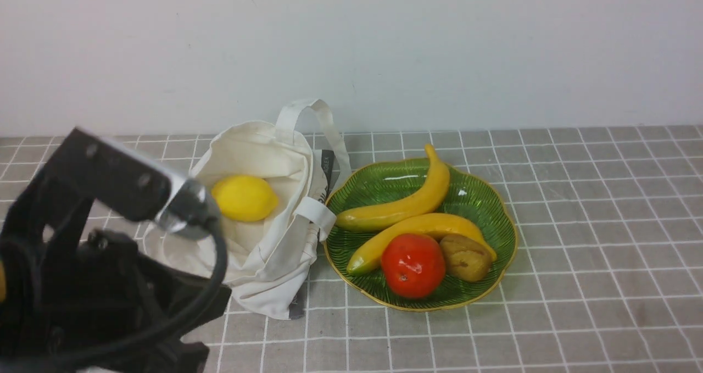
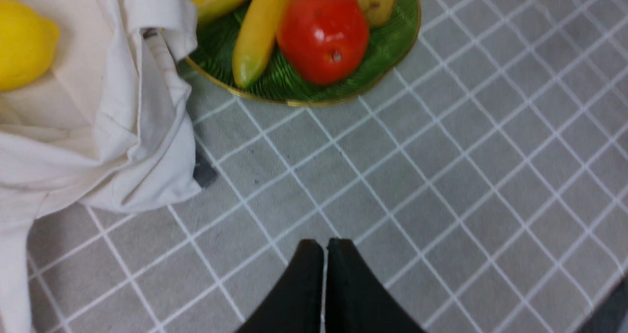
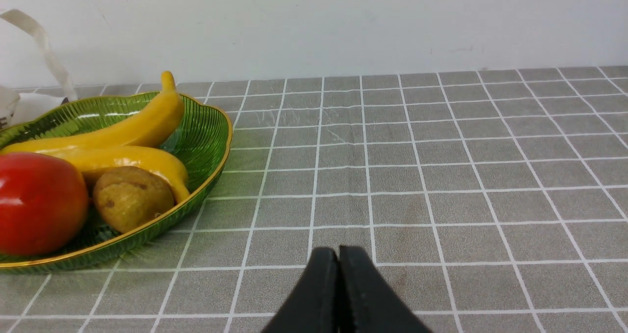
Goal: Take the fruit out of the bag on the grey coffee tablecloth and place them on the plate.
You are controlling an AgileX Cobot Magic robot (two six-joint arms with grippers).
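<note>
The cream bag [image 1: 274, 252] lies open on the grey checked tablecloth [image 1: 576, 224], with the yellow lemon [image 1: 244, 198] inside it. The red-orange fruit [image 1: 413, 265] rests on the green leaf plate [image 1: 483, 197], at its near side. In the left wrist view the lemon [image 2: 22, 43], bag [image 2: 98, 127], red fruit [image 2: 324, 34] and plate [image 2: 392, 43] show. My left gripper [image 2: 325, 247] is shut and empty, over bare cloth near the bag and plate. My right gripper [image 3: 338, 254] is shut and empty, over cloth to the right of the plate [image 3: 206, 127].
Two yellow bananas [image 1: 406, 202] and a brown pear-like fruit [image 1: 466, 257] also lie on the plate. My left arm [image 1: 99, 274] fills the front view's lower left and hides part of the bag. A white wall stands behind the table.
</note>
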